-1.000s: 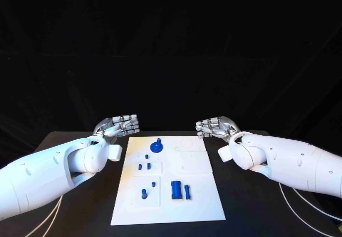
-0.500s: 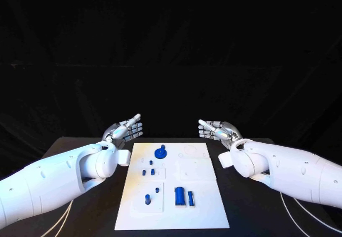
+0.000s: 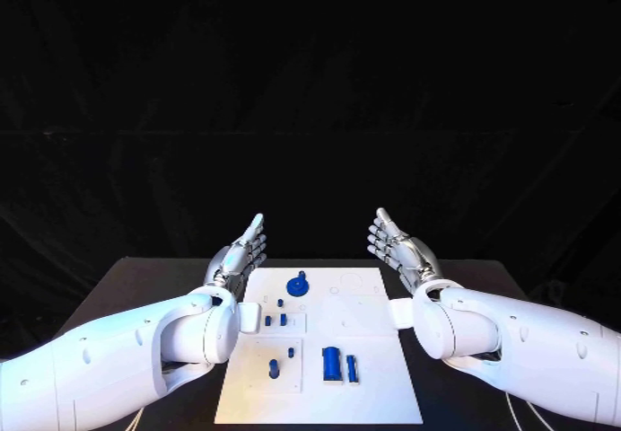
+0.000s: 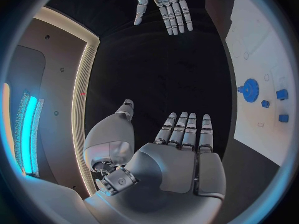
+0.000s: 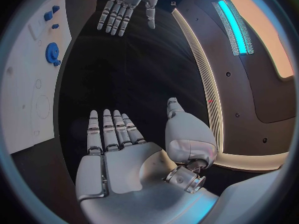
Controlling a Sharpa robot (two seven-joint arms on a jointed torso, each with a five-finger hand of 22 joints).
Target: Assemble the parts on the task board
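From my head camera: my left hand (image 3: 242, 254) and right hand (image 3: 397, 250) are raised flat, fingers straight and apart, grasping nothing, at ten and two o'clock of the white task board (image 3: 369, 395), where the blue parts (image 3: 331, 363) lie. Left wrist camera: my released left palm (image 4: 168, 159) faces the right hand (image 4: 164, 6) opposite. Right wrist camera: my empty right palm (image 5: 118, 157), the board (image 5: 25, 89) just beside

The task board (image 3: 369, 359) lies between the left hand (image 3: 240, 254) and right hand (image 3: 401, 250).
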